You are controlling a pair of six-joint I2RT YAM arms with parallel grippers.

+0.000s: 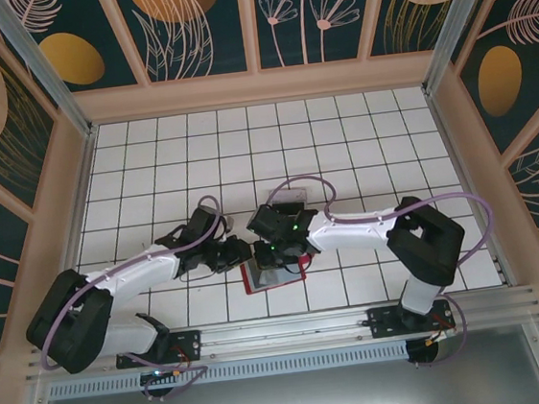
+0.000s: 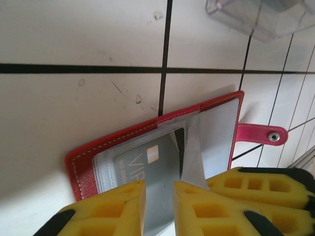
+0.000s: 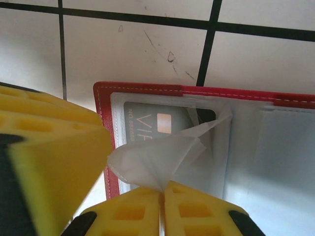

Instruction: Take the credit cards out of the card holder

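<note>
One credit card (image 3: 147,120) just beyond right hand (image 3: 162,194), clear sleeve (image 3: 157,157) pinched

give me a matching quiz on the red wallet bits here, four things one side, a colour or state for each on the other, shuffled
Things:
1 card holder
2 vip card
3 clear sleeve
4 closing tab

States:
a pinched in the right claw
b red, lying open on the tiles
c grey, inside the holder under clear plastic
d sticks out from the holder's edge, with a metal snap

Pairs: 1-b, 2-c, 3-a, 4-d
</note>
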